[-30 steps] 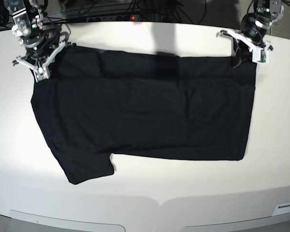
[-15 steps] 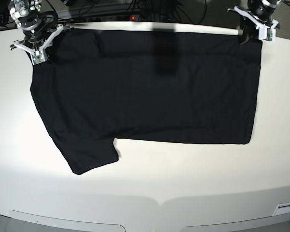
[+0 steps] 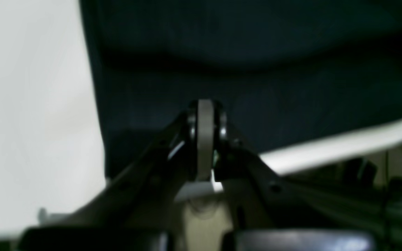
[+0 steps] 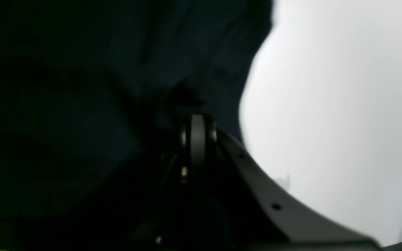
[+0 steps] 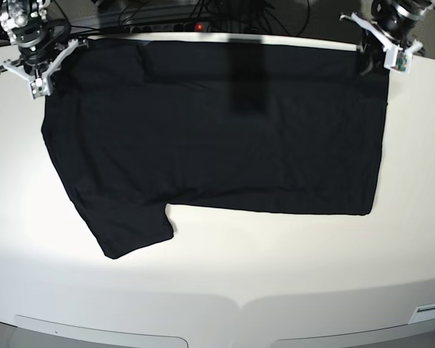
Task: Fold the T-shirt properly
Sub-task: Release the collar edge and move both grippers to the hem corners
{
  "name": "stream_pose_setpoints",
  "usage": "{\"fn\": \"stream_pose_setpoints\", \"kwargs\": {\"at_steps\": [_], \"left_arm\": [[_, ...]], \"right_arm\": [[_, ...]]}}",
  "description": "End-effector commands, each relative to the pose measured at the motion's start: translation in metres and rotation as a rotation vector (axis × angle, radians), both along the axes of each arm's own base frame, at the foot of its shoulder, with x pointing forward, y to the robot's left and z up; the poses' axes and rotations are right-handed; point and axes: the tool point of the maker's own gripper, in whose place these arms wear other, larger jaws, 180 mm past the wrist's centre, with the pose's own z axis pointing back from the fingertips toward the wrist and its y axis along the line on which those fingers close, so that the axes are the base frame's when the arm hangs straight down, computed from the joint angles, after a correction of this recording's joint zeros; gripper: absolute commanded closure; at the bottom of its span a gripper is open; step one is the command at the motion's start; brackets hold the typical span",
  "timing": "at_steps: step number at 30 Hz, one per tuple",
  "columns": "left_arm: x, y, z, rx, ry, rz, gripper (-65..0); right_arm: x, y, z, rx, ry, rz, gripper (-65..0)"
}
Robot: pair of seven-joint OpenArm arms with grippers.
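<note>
1. The left pincer [image 5: 380, 54] sits at the far right of the base view, its jaws pressed together on the top right corner of the T-shirt [image 5: 217, 138]; in its wrist view the 2 jaws meet with dark cloth right behind them.
2. The right pincer [image 5: 38, 69] sits at the far left of the base view, jaws likewise clamped on the shirt's top left corner, by the shoulder; its wrist view is blurred, but shows the jaws closed against black fabric.
3. Between the 2 pincers the shirt's far edge runs along the far side of the tabletop [image 5: 217, 290].
4. The shirt spreads toward the near side with its plain black face up, wider than it is deep.
5. 1 short sleeve [image 5: 127, 232] sticks out at the lower left, lying flat on the white tabletop.
6. Beyond the far edge, a power strip [image 5: 170, 27] with a red light and tangled cables [image 5: 225, 11] lie behind the shirt.
</note>
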Motion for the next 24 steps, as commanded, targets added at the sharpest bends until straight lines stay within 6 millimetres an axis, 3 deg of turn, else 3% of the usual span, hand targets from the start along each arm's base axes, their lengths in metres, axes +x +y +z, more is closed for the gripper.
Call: {"fn": "stream_pose_setpoints", "kwargs": {"at_steps": [1, 8, 11, 14, 16, 18, 19, 22, 24], "left_arm": [[0.009, -0.002, 0.018, -0.003, -0.057, -0.017, 0.0], [0.047, 0.01, 0.081, 0.055, -0.246, -0.008, 0.0], [0.07, 0.017, 0.087, 0.072, -0.279, 0.01, 0.0], [0.097, 0.024, 0.088, 0.076, -0.294, 0.032, -1.1], [0.118, 0.032, 0.087, 0.071, -0.299, 0.056, -13.8], [0.139, 0.041, 0.08, 0.064, -0.278, 0.085, -20.4], [0.149, 0.045, 0.074, 0.055, -0.256, 0.1, -20.5], [0.178, 0.05, 0.058, -0.021, -0.191, 0.103, -20.5], [0.198, 0.055, 0.051, -0.094, -0.16, 0.101, -20.5]], "right_arm": [[0.012, -0.005, 0.019, -0.029, -0.058, 0.016, 0.0], [0.045, -0.019, 0.07, -0.067, -0.218, -0.009, 0.0], [0.065, -0.013, 0.081, -0.022, -0.274, 0.003, 0.0], [0.086, 0.007, 0.09, 0.05, -0.304, 0.088, 0.0], [0.097, 0.02, 0.094, 0.081, -0.306, 0.163, 0.0], [0.105, 0.032, 0.098, 0.108, -0.301, 0.225, 0.0], [0.109, 0.036, 0.1, 0.117, -0.302, 0.245, -3.8], [0.118, 0.04, 0.109, 0.137, -0.328, 0.257, -23.4], [0.122, 0.041, 0.113, 0.145, -0.342, 0.256, -31.9]]}}
